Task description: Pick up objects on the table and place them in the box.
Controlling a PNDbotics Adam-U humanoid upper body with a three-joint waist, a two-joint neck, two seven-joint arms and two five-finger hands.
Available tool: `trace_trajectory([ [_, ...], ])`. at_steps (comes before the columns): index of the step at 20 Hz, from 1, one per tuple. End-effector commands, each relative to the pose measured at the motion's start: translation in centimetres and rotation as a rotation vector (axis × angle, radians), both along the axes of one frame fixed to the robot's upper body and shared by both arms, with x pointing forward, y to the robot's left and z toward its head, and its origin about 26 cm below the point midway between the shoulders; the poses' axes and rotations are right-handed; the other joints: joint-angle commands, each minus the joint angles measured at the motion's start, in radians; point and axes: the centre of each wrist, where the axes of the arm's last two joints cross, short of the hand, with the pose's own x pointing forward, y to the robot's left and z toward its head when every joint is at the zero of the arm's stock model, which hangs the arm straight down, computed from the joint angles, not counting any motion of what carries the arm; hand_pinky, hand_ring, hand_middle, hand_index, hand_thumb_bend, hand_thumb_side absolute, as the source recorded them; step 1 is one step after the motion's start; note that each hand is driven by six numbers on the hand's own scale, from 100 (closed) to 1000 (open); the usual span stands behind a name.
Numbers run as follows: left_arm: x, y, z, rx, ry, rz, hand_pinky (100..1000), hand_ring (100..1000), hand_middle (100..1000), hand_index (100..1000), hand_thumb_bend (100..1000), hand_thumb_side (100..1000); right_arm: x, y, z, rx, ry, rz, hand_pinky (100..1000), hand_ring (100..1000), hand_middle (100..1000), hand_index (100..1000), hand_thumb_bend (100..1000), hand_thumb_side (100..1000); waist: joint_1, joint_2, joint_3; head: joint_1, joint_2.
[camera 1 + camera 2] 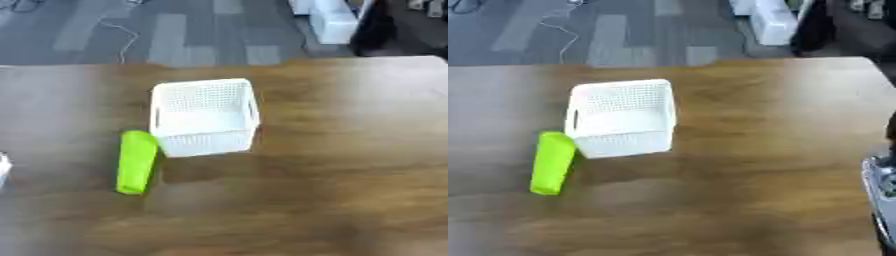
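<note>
Right hand (880, 185) showed only as a blurred silver-black sliver at the right edge, left hand (3, 167) as a pale sliver at the left edge; couldn't tell finger state on either. Lime-green cylinder (136, 161) lay on the wooden table (350, 150), touching the near-left corner of the white mesh box (204, 116), well apart from both hands.

On the table (350, 150) I see the basket (204, 116) standing near the middle. The long tube (136, 161) lies at its left near corner, its far end touching the basket wall. My right hand (881, 192) shows at the right edge, well apart from both, fingers unclear.
</note>
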Motion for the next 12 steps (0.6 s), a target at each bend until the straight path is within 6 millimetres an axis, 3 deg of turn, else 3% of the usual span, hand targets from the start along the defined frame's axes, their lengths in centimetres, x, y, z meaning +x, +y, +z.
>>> trace_trajectory([
  [1,-0.19,0.04,0.53,0.004,-0.029,0.004,599,693,795,830,743,1000,-0.04,-0.05,0.76,0.033,-0.098,0.031,364,474,492,573,310,1000,0.001,-0.006,0.000,-0.007,-0.001],
  [12,-0.21,0.04,0.47,0.024,0.006,0.045,603,699,800,829,713,1000,-0.02,0.05,0.77,0.032,-0.092,0.036,362,473,492,573,309,1000,0.001,-0.007,-0.010,0.002,-0.001],
])
